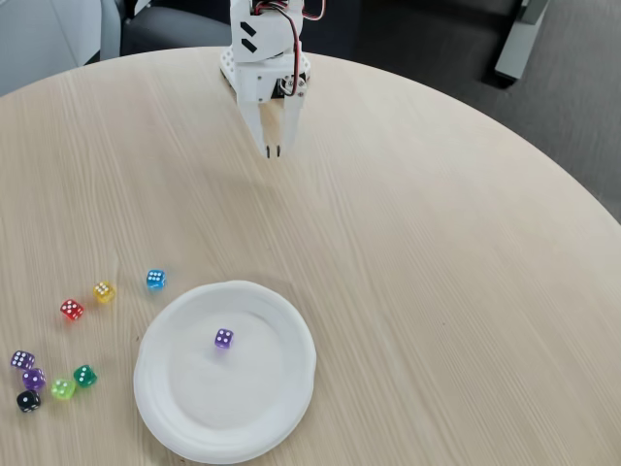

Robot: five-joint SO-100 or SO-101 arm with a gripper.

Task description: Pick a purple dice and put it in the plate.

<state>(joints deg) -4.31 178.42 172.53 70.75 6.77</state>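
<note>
While pincer seemingly closed, purple dice far below

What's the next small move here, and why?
Probably none beyond holding at rest: one purple dice already lies inside the plate, and the gripper hangs shut and empty near the table's far edge. If more are wanted, I'd reach toward the two purple dice left of the plate.

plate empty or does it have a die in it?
Not empty: one purple dice lies inside the plate, near its middle. The end effector is far off.
</note>
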